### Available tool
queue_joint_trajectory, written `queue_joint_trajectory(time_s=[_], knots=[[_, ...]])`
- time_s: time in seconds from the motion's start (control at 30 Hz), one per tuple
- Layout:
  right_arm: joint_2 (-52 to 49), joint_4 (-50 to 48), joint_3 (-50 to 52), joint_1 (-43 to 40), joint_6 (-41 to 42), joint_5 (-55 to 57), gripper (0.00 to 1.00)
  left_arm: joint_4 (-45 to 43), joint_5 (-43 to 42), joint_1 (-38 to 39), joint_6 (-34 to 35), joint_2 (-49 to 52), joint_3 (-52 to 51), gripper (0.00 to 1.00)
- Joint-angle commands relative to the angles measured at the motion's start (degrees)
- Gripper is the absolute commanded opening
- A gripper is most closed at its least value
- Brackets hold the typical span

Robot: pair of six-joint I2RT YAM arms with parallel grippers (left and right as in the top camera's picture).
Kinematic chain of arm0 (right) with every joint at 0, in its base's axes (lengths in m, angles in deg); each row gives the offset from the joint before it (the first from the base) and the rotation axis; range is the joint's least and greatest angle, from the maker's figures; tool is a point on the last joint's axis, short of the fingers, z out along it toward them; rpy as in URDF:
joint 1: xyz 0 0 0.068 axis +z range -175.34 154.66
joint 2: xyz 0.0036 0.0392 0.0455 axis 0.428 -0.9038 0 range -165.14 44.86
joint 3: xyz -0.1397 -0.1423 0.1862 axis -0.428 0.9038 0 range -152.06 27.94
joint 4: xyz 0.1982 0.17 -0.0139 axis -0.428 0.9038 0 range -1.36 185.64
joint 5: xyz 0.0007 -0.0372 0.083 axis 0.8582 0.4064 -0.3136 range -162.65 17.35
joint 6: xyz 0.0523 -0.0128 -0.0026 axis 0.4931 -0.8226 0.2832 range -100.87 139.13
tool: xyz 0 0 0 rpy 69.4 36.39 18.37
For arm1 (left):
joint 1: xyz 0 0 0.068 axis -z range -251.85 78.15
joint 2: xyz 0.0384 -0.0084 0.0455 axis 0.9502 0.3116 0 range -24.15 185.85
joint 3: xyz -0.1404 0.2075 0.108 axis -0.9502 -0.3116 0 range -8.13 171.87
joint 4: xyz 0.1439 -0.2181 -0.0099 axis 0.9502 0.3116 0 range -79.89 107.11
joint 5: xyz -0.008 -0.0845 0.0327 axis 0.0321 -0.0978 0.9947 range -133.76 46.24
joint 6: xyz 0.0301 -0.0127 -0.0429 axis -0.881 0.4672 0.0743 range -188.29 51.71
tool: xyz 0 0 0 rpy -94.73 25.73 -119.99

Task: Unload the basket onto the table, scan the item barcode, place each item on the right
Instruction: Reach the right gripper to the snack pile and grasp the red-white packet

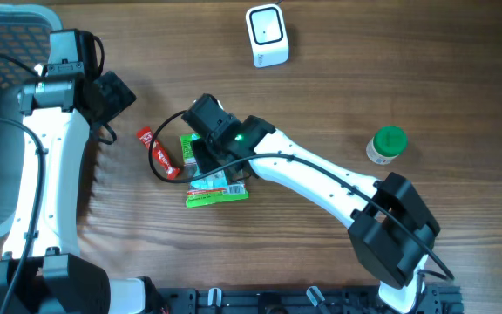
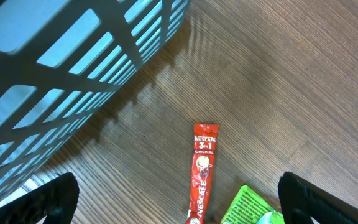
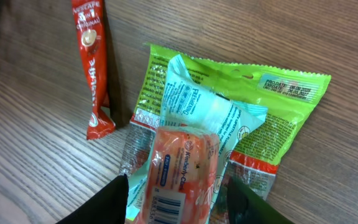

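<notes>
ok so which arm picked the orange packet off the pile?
Right. The right claw holds the orange packet lifted above the green pouch, jaws either side. The left claw hangs open by the basket, over the Nescafe stick.

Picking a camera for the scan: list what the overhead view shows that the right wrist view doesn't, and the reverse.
Overhead only: the white scanner, the green-lidded jar and the basket. Right wrist only: the orange packet with its barcode, held between the fingers of the right hand. Both: the red coffee stick and the green pouch.
</notes>
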Motion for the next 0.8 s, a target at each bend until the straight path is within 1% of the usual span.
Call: queue_joint_trajectory(time_s=[0.0, 0.03, 0.07, 0.1, 0.17, 0.23, 0.3, 0.37, 0.47, 0.53, 0.67, 0.77], knots=[[-1.66, 0.31, 0.22, 0.42, 1.01, -0.98, 0.36, -0.13, 0.94, -0.55, -0.28, -0.31, 0.79, 1.00], [-1.64, 0.31, 0.20, 0.42, 0.98, -0.98, 0.29, -0.13, 0.94, -0.52, -0.28, -0.31, 0.79, 1.00], [-1.57, 0.09, 0.17, 0.39, 0.96, -0.96, 0.26, -0.13, 0.94, -0.52, -0.28, -0.31, 0.79, 1.00], [-1.38, 0.11, -0.02, 0.26, 0.59, -0.96, 0.25, -0.13, 0.94, -0.55, -0.28, -0.31, 0.79, 1.00], [-0.09, 0.59, -0.24, -0.37, 0.50, -0.94, 0.16, -0.13, 0.94, -0.55, -0.28, -0.31, 0.79, 1.00], [1.57, 1.51, -0.24, -1.18, 0.33, -0.90, 0.12, -0.13, 0.94, -0.52, -0.28, -0.31, 0.79, 1.00], [4.11, 4.17, -0.24, -3.17, -0.87, 0.11, 0.12, -0.13, 0.94, -0.55, -0.28, -0.31, 0.79, 1.00], [6.10, 8.50, -0.24, -5.46, -2.60, 3.37, 0.13, -0.13, 0.94, -0.52, -0.28, -0.31, 0.79, 1.00], [6.16, 16.22, 0.07, -9.11, -2.58, 9.94, 0.16, -0.13, 0.94, -0.52, -0.28, -0.31, 0.79, 1.00], [5.86, 18.29, 1.09, -10.40, -2.58, 13.57, 0.18, -0.13, 0.94, -0.52, -0.28, -0.31, 0.79, 1.00], [5.77, 16.09, 7.39, -11.13, -2.40, 20.44, 0.20, -0.13, 0.94, -0.52, -0.28, -0.31, 0.79, 1.00], [5.75, 11.96, 11.85, -11.15, -2.36, 21.59, 0.21, -0.13, 0.94, -0.52, -0.28, -0.31, 0.79, 1.00]])
